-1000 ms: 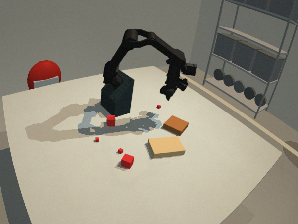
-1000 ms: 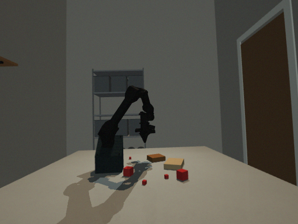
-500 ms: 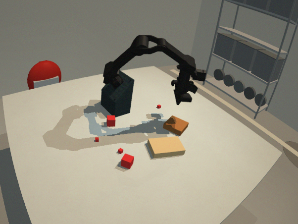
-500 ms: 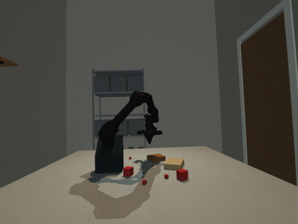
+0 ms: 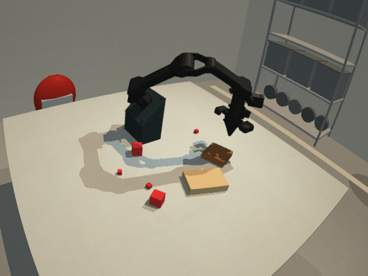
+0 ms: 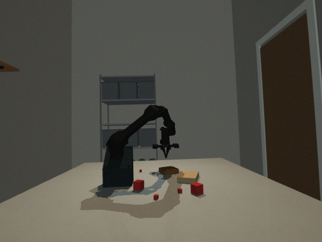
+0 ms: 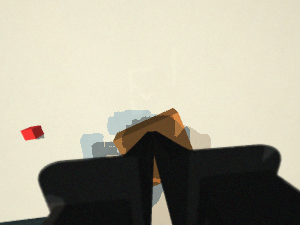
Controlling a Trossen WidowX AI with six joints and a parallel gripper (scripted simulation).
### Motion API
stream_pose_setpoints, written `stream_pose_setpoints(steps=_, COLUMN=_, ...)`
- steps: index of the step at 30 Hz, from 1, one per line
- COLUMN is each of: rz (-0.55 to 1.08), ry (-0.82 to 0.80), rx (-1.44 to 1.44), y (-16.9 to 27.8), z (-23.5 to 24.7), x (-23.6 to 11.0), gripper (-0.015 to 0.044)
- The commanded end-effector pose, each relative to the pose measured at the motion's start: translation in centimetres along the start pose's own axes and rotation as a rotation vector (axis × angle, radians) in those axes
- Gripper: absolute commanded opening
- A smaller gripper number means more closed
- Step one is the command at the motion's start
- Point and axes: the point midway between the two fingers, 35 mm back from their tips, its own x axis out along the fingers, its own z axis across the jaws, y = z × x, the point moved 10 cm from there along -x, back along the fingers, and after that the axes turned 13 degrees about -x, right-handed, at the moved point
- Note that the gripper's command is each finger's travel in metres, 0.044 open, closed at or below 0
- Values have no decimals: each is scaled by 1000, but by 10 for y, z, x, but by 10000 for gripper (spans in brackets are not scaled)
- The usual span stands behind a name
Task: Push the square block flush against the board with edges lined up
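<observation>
The square block (image 5: 216, 155) (image 6: 168, 171) (image 7: 167, 126) is flat and orange-brown, mostly in the arm's shadow, and lies on the table. The board (image 5: 205, 180) (image 6: 188, 176) is a thicker pale yellow rectangle; it is out of the wrist view. In the top view a gap of table shows between block and board, and their sides are turned at an angle to each other. My gripper (image 5: 230, 134) (image 6: 166, 157) (image 7: 152, 136) is shut and empty, pointing down, in the air above the table and near the far side of the block. Its fingers hide part of the block in the wrist view.
Two larger red cubes (image 5: 137, 149) (image 5: 157, 198) and several tiny red cubes lie on the table (image 5: 122, 232); one tiny cube (image 5: 196, 131) (image 7: 32, 132) is near the block. The arm's dark base stands at the back left. A pale strip (image 5: 275, 134) runs beyond the table's right side.
</observation>
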Motion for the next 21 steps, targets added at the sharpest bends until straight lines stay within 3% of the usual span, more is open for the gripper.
stream_pose_setpoints(steps=1, rz=6, ry=-2, rx=-145, y=-8, z=-9, x=11, gripper=0)
stream_pose_setpoints(steps=8, rz=6, ry=0, rx=-359, y=-20, z=-22, x=25, gripper=0)
stream_pose_setpoints(steps=15, rz=6, ry=0, rx=-364, y=-20, z=-23, x=28, gripper=0)
stream_pose_setpoints(steps=19, rz=9, ry=0, rx=-364, y=-19, z=-23, x=78, gripper=0)
stream_pose_setpoints(steps=21, rz=10, ry=-1, rx=-364, y=-19, z=-23, x=81, gripper=0)
